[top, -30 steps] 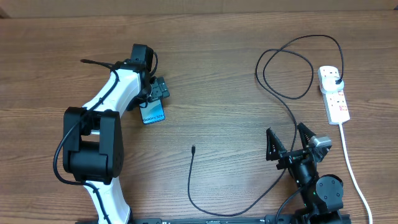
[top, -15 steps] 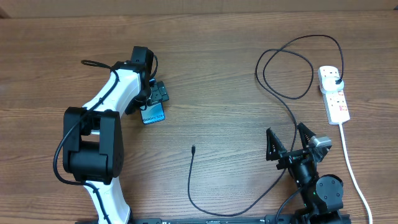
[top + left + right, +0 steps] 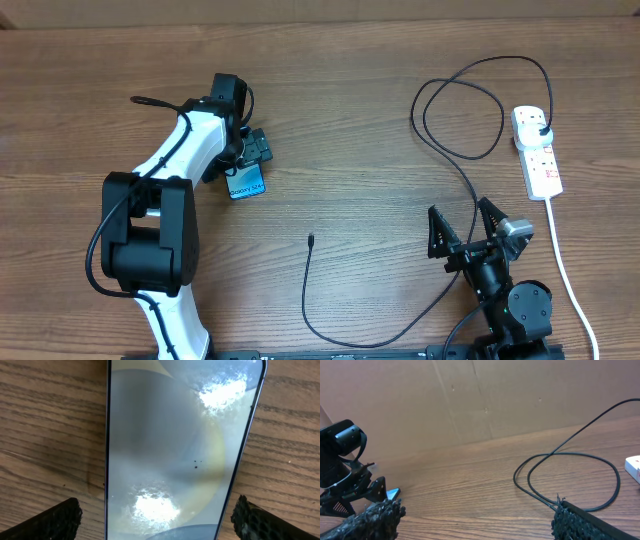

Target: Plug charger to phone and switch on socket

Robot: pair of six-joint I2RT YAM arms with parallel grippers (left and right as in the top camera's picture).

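Note:
The phone (image 3: pixel 247 181), light blue screen up, lies flat on the wooden table at the left. My left gripper (image 3: pixel 257 150) hovers over its far end, open, one finger on each side; in the left wrist view the phone (image 3: pixel 175 445) fills the frame between the fingertips (image 3: pixel 157 515) without touching them. The charger cable (image 3: pixel 455 150) loops across the right half, its connector tip (image 3: pixel 311 239) lying free mid-table and its plug (image 3: pixel 541 131) in the white socket strip (image 3: pixel 538 151). My right gripper (image 3: pixel 463 232) is open and empty near the front edge; the cable (image 3: pixel 570 467) shows in its view.
The strip's thick white cord (image 3: pixel 565 270) runs down the right side to the front edge. A brown cardboard wall (image 3: pixel 495 400) stands behind the table. The left arm's white body (image 3: pixel 170 170) lies over the left part of the table.
The left gripper has shifted very slightly over the phone. The right arm, cable and phone have not moved.

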